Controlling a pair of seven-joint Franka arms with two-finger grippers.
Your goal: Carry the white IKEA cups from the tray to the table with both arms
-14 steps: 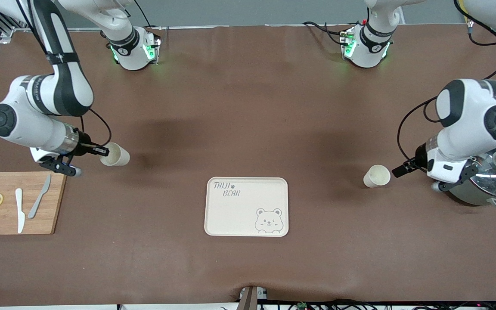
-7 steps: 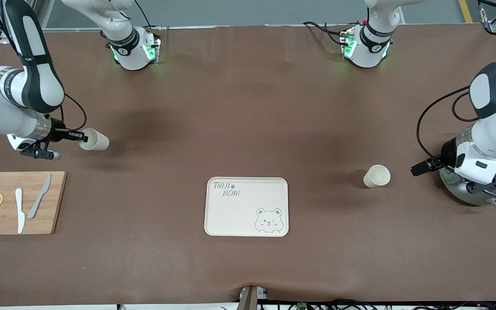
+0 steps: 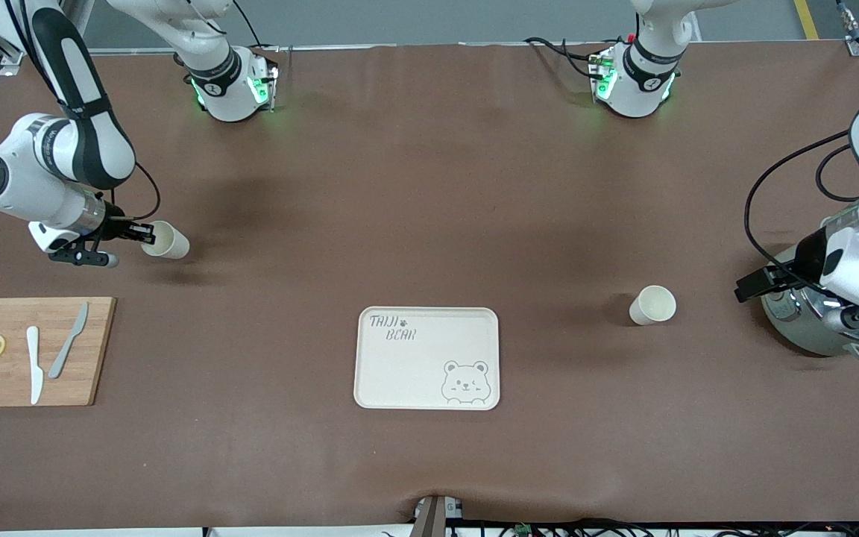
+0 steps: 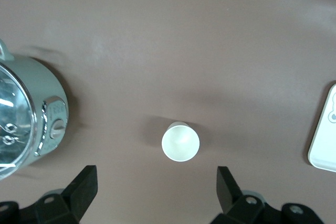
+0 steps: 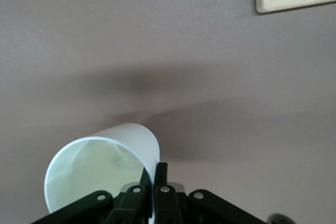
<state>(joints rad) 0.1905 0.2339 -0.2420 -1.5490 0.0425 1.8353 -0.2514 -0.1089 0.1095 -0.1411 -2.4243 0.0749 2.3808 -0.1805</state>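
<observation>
My right gripper is shut on the rim of one white cup and holds it tilted above the table near the right arm's end. In the right wrist view the cup has its wall pinched between the fingers. The second white cup stands upright on the table toward the left arm's end, also seen in the left wrist view. My left gripper is open and empty beside that cup, near the pot; its fingers stand wide apart.
A cream tray with a bear drawing lies mid-table near the front camera. A wooden board with knives and lemon slices lies at the right arm's end. A steel pot with a glass lid stands at the left arm's end.
My right gripper lowered its cup toward the right arm's end, then settled. My left gripper drew back from the standing cup toward the pot.
</observation>
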